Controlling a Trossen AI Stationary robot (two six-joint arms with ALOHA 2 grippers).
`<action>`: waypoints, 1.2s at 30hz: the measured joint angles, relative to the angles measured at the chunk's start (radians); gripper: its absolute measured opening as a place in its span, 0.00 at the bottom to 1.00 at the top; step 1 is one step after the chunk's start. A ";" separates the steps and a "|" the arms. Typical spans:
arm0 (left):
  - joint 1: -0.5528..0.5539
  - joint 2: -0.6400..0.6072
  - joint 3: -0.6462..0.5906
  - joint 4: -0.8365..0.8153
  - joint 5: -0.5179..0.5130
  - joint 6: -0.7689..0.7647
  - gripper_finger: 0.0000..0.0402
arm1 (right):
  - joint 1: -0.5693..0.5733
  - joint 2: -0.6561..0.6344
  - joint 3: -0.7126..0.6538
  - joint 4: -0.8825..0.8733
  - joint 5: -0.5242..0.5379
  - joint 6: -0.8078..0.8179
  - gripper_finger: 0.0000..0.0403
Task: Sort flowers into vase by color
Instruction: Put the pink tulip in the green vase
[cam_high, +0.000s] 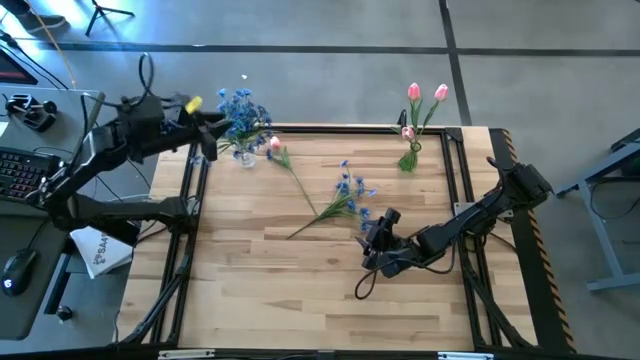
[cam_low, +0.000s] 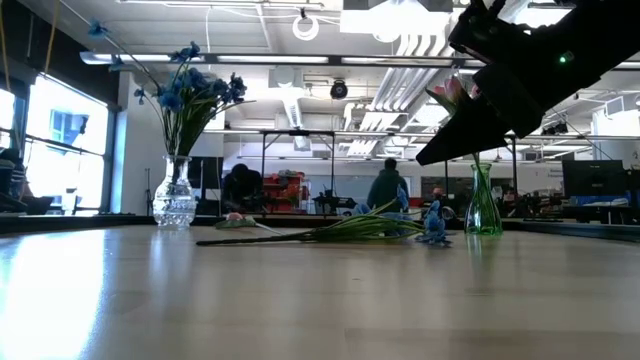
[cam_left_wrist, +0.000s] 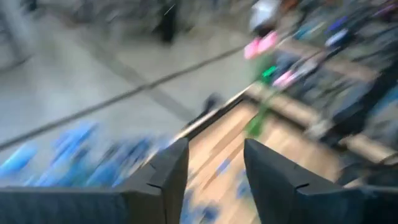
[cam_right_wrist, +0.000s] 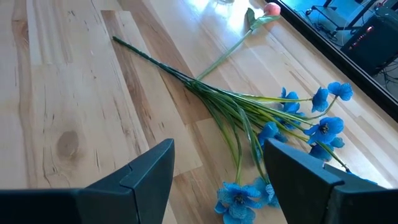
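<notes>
A clear glass vase (cam_high: 245, 155) (cam_low: 175, 205) at the table's far left holds blue blossoms (cam_high: 238, 110) (cam_low: 190, 90). A green vase (cam_high: 409, 158) (cam_low: 482, 205) at the far right holds pink tulips (cam_high: 427, 95). A blue-blossomed spray (cam_high: 345, 195) (cam_right_wrist: 273, 118) (cam_low: 350, 228) and one pink tulip (cam_high: 276, 148) (cam_right_wrist: 272, 9) lie flat on the table. My right gripper (cam_high: 374, 240) (cam_right_wrist: 217, 155) hovers open just near-side of the spray's blossoms. My left gripper (cam_high: 208, 132) (cam_left_wrist: 214, 155) is open in the air beside the clear vase's blossoms, with nothing between its fingers.
The wooden table (cam_high: 300, 290) has bare room across its near half. A desk with a keyboard (cam_high: 15, 170) and mouse stands left of the table. People (cam_low: 385, 190) stand in the room far behind.
</notes>
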 joint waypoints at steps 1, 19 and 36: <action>-0.012 0.001 0.008 -0.066 -0.052 -0.017 0.33 | 0.000 0.000 0.000 0.001 0.000 0.000 0.60; -0.389 0.047 0.085 -0.276 -0.168 -0.203 0.14 | 0.000 0.000 0.000 0.008 0.000 -0.008 0.60; -0.784 0.459 0.040 0.055 -0.171 -0.180 0.09 | 0.007 -0.076 0.000 -0.152 -0.124 0.019 0.60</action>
